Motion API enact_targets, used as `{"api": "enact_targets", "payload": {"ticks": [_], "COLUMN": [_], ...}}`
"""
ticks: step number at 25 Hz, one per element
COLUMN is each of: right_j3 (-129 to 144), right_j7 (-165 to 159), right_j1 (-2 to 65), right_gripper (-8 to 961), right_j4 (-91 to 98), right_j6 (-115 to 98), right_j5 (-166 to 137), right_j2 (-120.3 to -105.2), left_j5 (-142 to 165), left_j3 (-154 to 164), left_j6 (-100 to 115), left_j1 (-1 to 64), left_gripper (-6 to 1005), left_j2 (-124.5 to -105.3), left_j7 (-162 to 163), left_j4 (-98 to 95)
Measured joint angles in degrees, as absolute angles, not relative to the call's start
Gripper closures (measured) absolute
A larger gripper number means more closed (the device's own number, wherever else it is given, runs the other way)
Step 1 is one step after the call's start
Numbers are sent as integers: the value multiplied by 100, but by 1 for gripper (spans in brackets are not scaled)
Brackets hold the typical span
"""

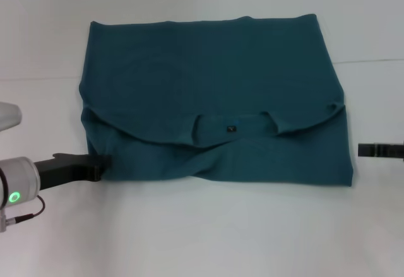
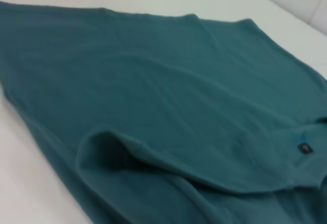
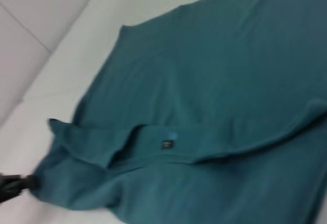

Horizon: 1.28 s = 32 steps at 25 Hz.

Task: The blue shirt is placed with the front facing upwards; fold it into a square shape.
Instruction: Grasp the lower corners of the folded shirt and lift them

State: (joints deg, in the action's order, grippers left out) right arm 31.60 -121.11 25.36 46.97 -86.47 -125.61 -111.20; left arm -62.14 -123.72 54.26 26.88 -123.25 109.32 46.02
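Teal-blue cotton shirt [image 1: 214, 88], folded once across, lies flat on the white table [image 1: 208, 239] with its plain back upward.
Its collar edge with a small dark neck label [image 1: 231, 128] lies near the front fold. The black left gripper [image 1: 101, 165] touches the shirt's near left corner, pinching the cloth, clenched on it. The black right gripper [image 1: 366, 150] sits just beyond the shirt's right edge, apart from it; whether it is open or closed cannot be told.
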Motion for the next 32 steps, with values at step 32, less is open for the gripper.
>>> {"api": "enact_targets", "payload": {"ticks": [32], "right_j3": [3623], "right_j7": [-13220], "right_j1": [3551], "right_gripper": [77], "right_j4": [3829], "right_j6": [-8096], "right_j5": [-14147], "right_j2": [-10821], "left_j5": [-6230], "left_j3": [-12577], "left_j6": [5826], "left_j1": [2801], "left_gripper": [967], "left_j2": [-12129], "left_j7": [11224], "left_j4": [4500]}}
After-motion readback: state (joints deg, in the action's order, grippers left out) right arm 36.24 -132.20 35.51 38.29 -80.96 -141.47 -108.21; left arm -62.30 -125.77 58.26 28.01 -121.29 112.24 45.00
